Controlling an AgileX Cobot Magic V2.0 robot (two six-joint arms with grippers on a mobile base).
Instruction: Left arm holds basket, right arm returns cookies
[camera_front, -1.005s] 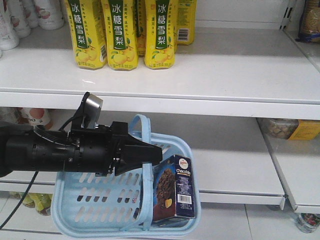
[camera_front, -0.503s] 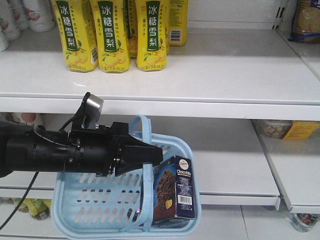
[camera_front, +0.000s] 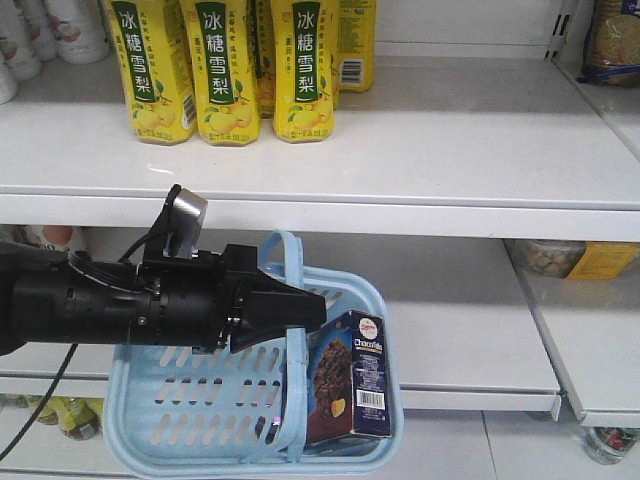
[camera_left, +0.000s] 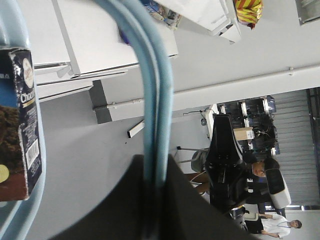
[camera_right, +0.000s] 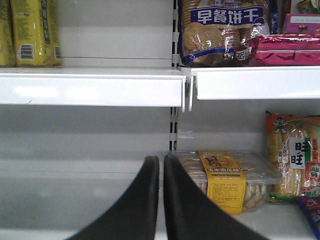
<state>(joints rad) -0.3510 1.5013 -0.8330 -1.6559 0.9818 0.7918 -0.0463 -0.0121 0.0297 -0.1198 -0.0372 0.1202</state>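
Observation:
The light blue basket (camera_front: 190, 405) hangs in front of the lower shelf. My left gripper (camera_front: 305, 310) is shut on its two arched handles (camera_left: 155, 100), pressed together between the jaws in the left wrist view (camera_left: 155, 172). The navy and brown Chocofello cookies box (camera_front: 352, 375) stands upright in the basket's right end and also shows in the left wrist view (camera_left: 22, 125). My right gripper (camera_right: 161, 159) is out of the front view. Its jaws are together with only a thin gap and hold nothing. It faces the shelf bay beside a clear biscuit tub (camera_right: 225, 175).
Yellow drink cartons (camera_front: 225, 70) stand at the left of the upper white shelf (camera_front: 450, 130). The lower shelf (camera_front: 470, 320) runs behind the basket, with the tub (camera_front: 550, 255) at its right. Snack bags (camera_right: 295, 160) fill the right bay. People (camera_left: 280, 225) stand behind the robot.
Earlier the shelves and cartons sat further right in the front view and have shifted left. The left arm, basket and cookies keep their place. Nothing has moved in the last half second.

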